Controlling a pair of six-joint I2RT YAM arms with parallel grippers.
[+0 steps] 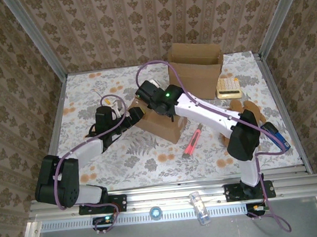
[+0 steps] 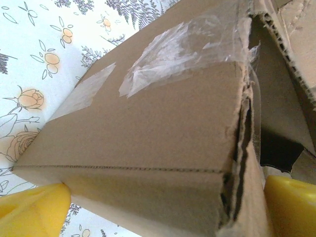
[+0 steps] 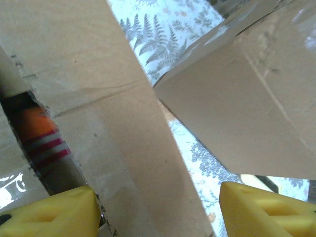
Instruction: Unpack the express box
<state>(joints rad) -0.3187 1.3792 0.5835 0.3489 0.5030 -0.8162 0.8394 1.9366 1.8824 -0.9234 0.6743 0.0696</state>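
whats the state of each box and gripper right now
express box, tape torn, flaps parted, orange item inside
back box, open
left gripper, open, astride the express box's corner
right gripper, open, astride one flap

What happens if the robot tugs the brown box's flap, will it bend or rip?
The flap would probably bend rather than snap; it shows a crease. It might rip further, since the box has a ragged torn edge. The tape looks crumpled, so it likely won't hold much.
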